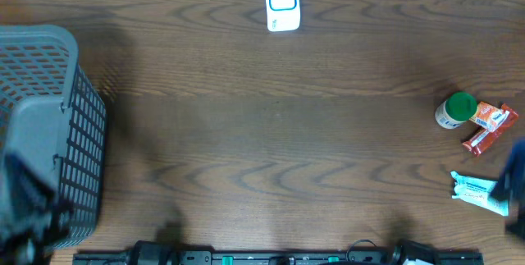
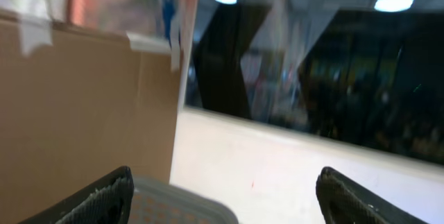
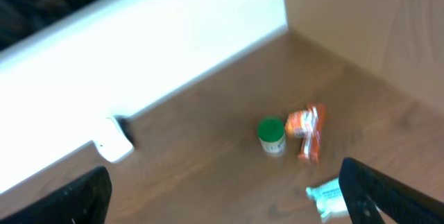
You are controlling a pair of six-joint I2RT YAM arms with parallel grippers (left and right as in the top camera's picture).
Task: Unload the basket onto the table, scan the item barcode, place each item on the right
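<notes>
Several small items lie at the table's right end: a white bottle with a green lid (image 1: 455,110) (image 3: 271,136), orange packets (image 1: 490,124) (image 3: 309,131) and a white-and-teal tube (image 1: 478,190) (image 3: 328,197). The white scanner with a blue face (image 1: 281,2) (image 3: 114,145) stands at the far edge, in the middle. My right gripper (image 3: 230,197) hangs open and empty above the table, just short of the tube, its arm a dark blur (image 1: 517,175). My left gripper (image 2: 225,202) is open and empty above the basket's rim, facing the wall.
A grey mesh basket (image 1: 49,125) (image 2: 182,204) fills the table's left end, with my left arm (image 1: 25,212) beside it. A brown cardboard box (image 2: 76,106) and a dark window (image 2: 326,64) stand beyond the table. A black rail (image 1: 271,258) runs along the near edge.
</notes>
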